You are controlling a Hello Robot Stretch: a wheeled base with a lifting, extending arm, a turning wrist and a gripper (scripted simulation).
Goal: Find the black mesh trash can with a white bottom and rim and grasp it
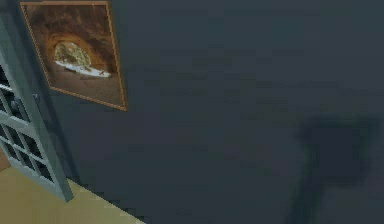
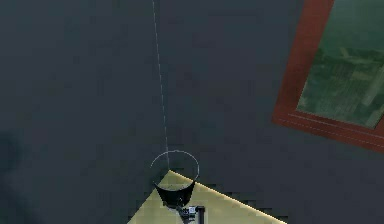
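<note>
A black mesh trash can [image 2: 172, 188] with a thin white rim stands on the tan floor in a corner of dark walls, low in the middle of the arm side view. Just below and right of it, at the bottom edge, small white squares mark the arm's end, and the gripper [image 2: 183, 212] is a dark shape beside them. The can stands right at the gripper's far end, so I cannot tell whether it holds anything or touches the can.
The two dark walls meet above the can. A red-framed picture [image 2: 338, 70] hangs on the wall at the right. Ahead are a close dark wall, an orange-framed picture [image 1: 76, 50], a grey glazed door [image 1: 25, 130] at the left, and tan floor [image 1: 40, 200].
</note>
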